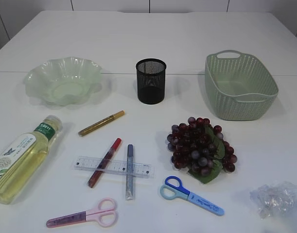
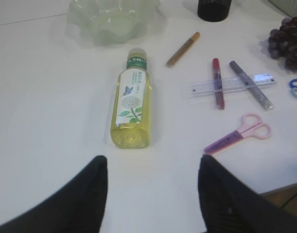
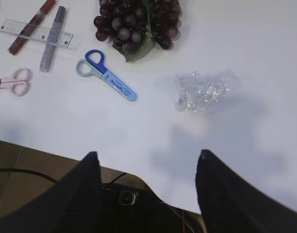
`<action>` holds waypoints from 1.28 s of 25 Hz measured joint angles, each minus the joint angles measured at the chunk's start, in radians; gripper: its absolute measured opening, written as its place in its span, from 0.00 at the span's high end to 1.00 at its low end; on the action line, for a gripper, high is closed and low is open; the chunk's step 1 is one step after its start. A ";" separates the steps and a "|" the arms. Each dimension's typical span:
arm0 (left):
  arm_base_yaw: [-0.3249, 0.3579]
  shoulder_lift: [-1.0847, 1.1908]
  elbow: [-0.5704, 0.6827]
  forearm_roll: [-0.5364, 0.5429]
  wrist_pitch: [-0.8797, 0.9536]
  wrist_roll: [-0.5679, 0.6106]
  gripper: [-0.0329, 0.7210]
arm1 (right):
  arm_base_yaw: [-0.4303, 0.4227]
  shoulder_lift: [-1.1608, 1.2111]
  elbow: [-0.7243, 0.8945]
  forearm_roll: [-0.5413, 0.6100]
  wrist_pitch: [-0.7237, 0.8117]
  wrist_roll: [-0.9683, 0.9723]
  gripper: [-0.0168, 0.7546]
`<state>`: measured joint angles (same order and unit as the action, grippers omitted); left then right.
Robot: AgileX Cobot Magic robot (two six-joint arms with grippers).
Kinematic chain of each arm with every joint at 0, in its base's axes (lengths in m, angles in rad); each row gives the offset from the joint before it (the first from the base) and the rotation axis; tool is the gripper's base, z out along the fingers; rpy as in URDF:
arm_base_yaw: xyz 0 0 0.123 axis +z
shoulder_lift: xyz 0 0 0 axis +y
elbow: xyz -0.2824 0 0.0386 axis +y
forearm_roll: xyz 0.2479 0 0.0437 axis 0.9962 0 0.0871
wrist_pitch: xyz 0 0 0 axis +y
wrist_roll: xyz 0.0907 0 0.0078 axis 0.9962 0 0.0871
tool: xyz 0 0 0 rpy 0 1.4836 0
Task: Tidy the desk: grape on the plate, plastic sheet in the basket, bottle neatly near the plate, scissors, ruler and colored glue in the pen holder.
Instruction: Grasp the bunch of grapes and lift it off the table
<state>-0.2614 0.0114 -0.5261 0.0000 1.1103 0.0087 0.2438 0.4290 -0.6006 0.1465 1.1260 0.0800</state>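
A yellow bottle [image 1: 22,160] [image 2: 131,104] lies on its side at the front left, just ahead of my open left gripper [image 2: 152,160]. Dark grapes [image 1: 201,148] [image 3: 136,22] sit right of centre. The crumpled plastic sheet [image 1: 277,199] [image 3: 201,90] lies ahead of my open right gripper [image 3: 148,154], which hangs over the table's front edge. A clear ruler [image 1: 82,163] lies across the top of red glue [image 1: 105,162] and grey glue [image 1: 130,171]; gold glue [image 1: 101,123] lies apart. Pink scissors [image 1: 85,216] and blue scissors [image 1: 192,195] lie in front. Neither gripper shows in the exterior view.
At the back stand the green wavy plate [image 1: 63,80], the black mesh pen holder [image 1: 151,80] and the green basket [image 1: 239,86], all holding nothing that I can see. Cables [image 3: 114,179] run below the table's front edge.
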 joint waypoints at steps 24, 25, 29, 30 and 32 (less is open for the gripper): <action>0.000 0.260 -0.168 -0.021 -0.081 0.000 0.37 | 0.000 0.359 -0.226 0.086 0.050 0.046 0.35; 0.000 0.303 -0.203 -0.021 -0.085 0.000 0.37 | 0.000 0.389 -0.247 0.086 0.057 0.051 0.35; 0.000 0.474 -0.332 -0.021 -0.088 0.002 0.34 | 0.000 0.536 -0.336 0.087 0.065 0.086 0.35; 0.000 0.513 -0.365 -0.021 -0.076 0.002 0.33 | 0.000 0.576 -0.357 0.087 0.065 0.098 0.35; 0.000 0.604 -0.421 -0.021 -0.043 0.002 0.31 | 0.000 0.648 -0.393 0.099 0.065 0.110 0.35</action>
<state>-0.2614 0.6158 -0.9476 -0.0208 1.0671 0.0105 0.2438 1.0769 -0.9938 0.2457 1.1908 0.1899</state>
